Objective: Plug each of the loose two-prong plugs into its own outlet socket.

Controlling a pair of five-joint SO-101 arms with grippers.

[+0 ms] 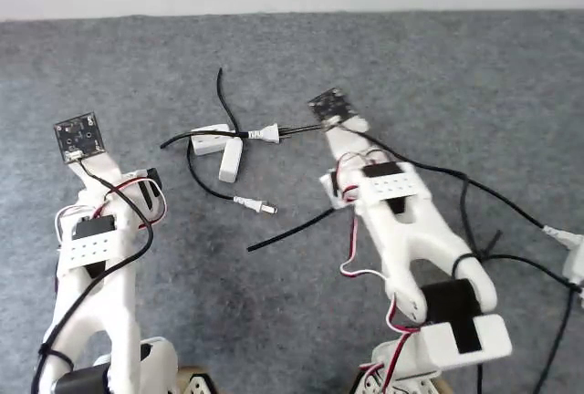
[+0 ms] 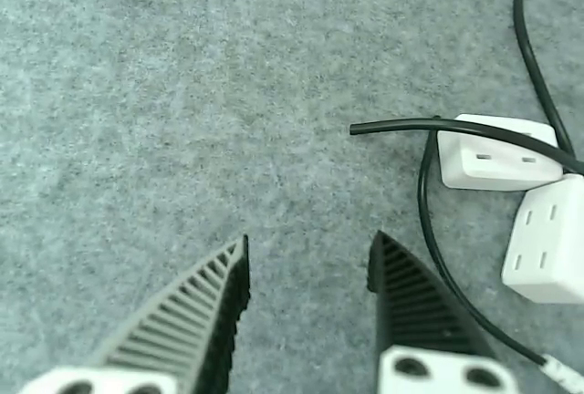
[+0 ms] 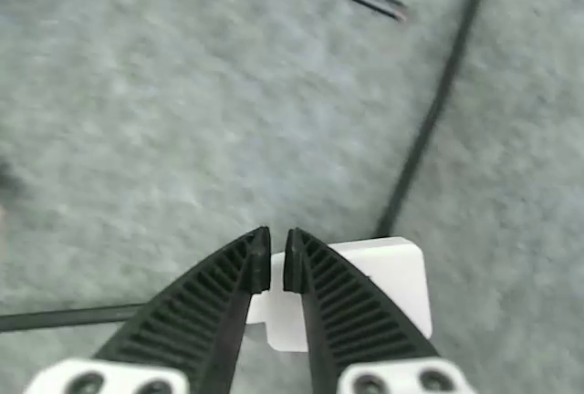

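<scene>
Two white outlet sockets (image 1: 212,139) lie touching each other, set at an angle, on the grey tabletop (image 1: 438,75), with a black cord (image 2: 429,126) crossing the top of one. One white two-prong plug (image 1: 265,133) lies loose just beside the sockets, on the right arm's side. A second plug (image 1: 248,202) lies loose near the sockets, on the side towards the arm bases, with its prongs pointing away from them. The left pincer (image 2: 310,241) hangs near the sockets with its fingers spread, gripping nothing. The right pincer (image 3: 276,248) is beyond the first plug from the sockets, its fingers pressed almost together. A white corded block (image 3: 392,280) sits directly behind its tips; contact cannot be told
</scene>
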